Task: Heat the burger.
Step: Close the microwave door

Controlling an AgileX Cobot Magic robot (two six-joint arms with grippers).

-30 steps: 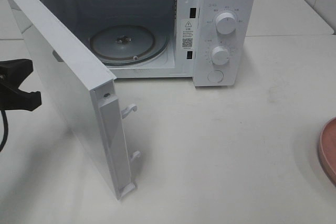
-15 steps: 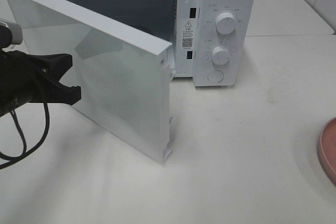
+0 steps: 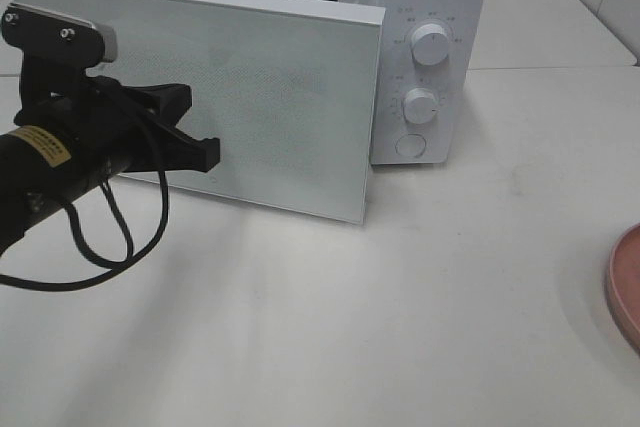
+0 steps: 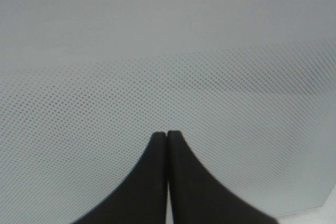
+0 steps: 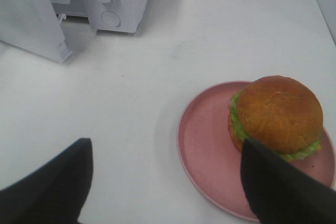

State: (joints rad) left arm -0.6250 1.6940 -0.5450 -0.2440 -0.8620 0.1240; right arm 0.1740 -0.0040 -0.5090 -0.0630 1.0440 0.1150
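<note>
The burger (image 5: 276, 116), with its golden-brown bun and green lettuce, sits on a pink plate (image 5: 202, 140) in the right wrist view. My right gripper (image 5: 165, 144) hovers open above the table beside the plate, holding nothing. In the exterior high view only the plate's edge (image 3: 625, 287) shows at the right border, and the burger is out of frame. The white microwave (image 3: 430, 47) stands at the back. Its door (image 3: 280, 97) is swung almost closed, a narrow gap left at the top. My left gripper (image 3: 210, 155) is shut, its tips (image 4: 167, 136) against the door's dotted outer face (image 4: 168, 51).
Two knobs (image 3: 430, 44) and a round button (image 3: 410, 145) are on the microwave's right panel. The left arm's black cable (image 3: 110, 247) loops over the white table. A tiled wall runs along the back right.
The microwave door has swung from wide open to almost closed. My left gripper has moved right and forward, staying against the door's outer face. The turntable inside is now hidden.
</note>
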